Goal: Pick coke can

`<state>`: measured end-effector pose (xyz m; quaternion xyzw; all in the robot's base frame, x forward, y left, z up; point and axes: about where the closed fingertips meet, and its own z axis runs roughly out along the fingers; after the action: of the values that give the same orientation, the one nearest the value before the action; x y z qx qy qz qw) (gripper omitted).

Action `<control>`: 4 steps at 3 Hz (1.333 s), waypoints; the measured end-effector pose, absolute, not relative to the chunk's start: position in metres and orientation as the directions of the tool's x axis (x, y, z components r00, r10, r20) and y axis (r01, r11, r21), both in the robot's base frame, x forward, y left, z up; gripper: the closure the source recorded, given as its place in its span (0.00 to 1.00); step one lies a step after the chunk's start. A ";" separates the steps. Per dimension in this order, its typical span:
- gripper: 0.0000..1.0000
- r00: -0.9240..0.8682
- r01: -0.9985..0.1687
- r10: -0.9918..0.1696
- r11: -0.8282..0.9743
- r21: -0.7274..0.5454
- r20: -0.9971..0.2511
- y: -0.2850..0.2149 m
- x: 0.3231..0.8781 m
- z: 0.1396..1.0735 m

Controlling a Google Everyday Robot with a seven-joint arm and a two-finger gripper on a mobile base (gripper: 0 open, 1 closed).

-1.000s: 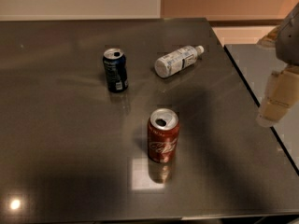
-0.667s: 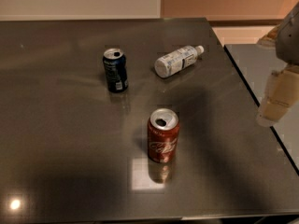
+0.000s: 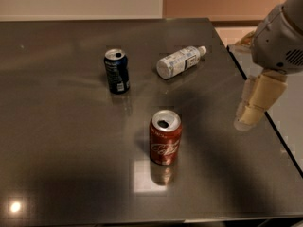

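Note:
The coke can (image 3: 165,137) is red with white script and an opened silver top. It stands upright on the dark table (image 3: 57,141), front of centre. My gripper (image 3: 250,112) hangs beige from the grey arm (image 3: 279,37) at the right, above the table's right edge. It is to the right of the coke can, well apart from it, and holds nothing.
A dark blue can (image 3: 116,71) stands upright behind and left of the coke can. A clear plastic bottle (image 3: 180,62) with a white label lies on its side at the back right. A second surface (image 3: 289,108) adjoins the table's right edge.
My gripper and arm have moved left, in over the table's right edge and closer to the coke can. The cans and bottle have not moved.

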<state>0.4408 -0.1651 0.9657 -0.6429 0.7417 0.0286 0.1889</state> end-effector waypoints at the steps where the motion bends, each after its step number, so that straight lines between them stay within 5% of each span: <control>1: 0.00 -0.046 -0.978 -0.913 0.123 -0.168 -0.405 -0.133 0.440 0.952; 4: 0.00 0.084 -0.995 -0.834 -0.042 -0.090 -0.545 -0.062 0.420 0.913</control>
<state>0.4197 -0.0620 0.9130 -0.6998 0.6534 0.1761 0.2286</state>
